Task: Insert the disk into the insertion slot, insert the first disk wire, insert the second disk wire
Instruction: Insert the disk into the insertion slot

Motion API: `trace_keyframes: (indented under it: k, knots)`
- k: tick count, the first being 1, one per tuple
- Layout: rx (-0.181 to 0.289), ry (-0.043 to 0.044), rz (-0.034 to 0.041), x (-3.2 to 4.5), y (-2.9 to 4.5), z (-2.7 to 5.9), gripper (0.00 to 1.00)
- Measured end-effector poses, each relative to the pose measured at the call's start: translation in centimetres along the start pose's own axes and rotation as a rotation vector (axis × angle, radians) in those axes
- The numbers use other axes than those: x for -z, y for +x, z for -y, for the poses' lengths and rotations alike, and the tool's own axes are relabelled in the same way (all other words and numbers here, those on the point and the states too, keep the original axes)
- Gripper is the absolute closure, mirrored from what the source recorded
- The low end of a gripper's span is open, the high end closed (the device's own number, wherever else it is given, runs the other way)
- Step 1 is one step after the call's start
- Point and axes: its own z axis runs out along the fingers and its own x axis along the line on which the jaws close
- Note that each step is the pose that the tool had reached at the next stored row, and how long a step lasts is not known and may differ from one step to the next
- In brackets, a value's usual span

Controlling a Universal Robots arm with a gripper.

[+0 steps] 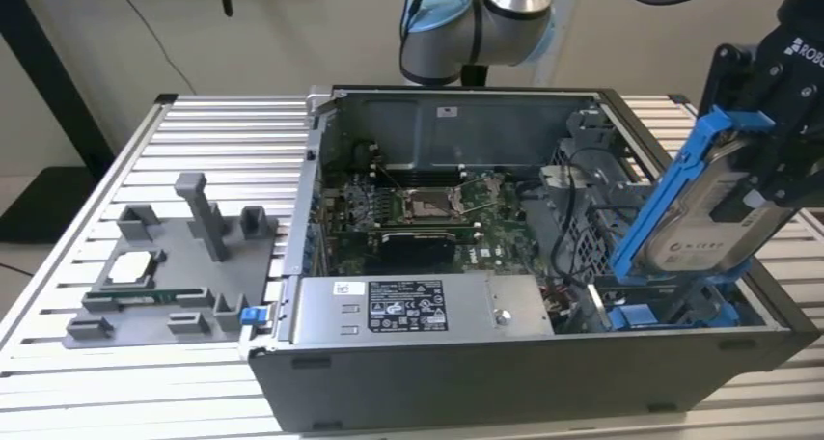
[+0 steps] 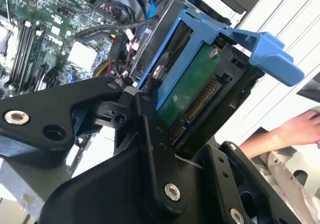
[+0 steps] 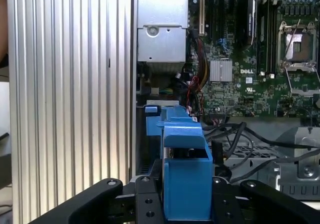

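Note:
The disk (image 1: 701,218), silver-grey with a white label, sits in a blue carrier frame (image 1: 659,184). It hangs tilted at the exterior view's right, over the front right corner of the open computer case. My gripper (image 1: 762,179) is shut on its upper part. The disk's lower end reaches down to the insertion slot (image 1: 670,310), a grey metal bay with blue fittings. The second wrist view shows the disk's green circuit board (image 2: 192,91) and connector between my black fingers (image 2: 150,134). The blue carrier (image 3: 185,174) fills the space between my fingers in the first wrist view. Black cables (image 3: 240,139) lie beside the bay.
The case holds a motherboard (image 1: 425,208) and a grey power supply (image 1: 425,305) along its front. A grey fixture tray (image 1: 168,276) with a small square chip (image 1: 133,266) stands on the slatted table at the exterior view's left. A person's hand (image 2: 300,129) rests nearby.

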Motion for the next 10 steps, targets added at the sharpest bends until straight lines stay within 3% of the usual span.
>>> trace_keyframes:
  k: [10]
  knots:
    - [0.000, 0.0000, 0.0000, -0.26, -0.01, 0.39, 1.00]
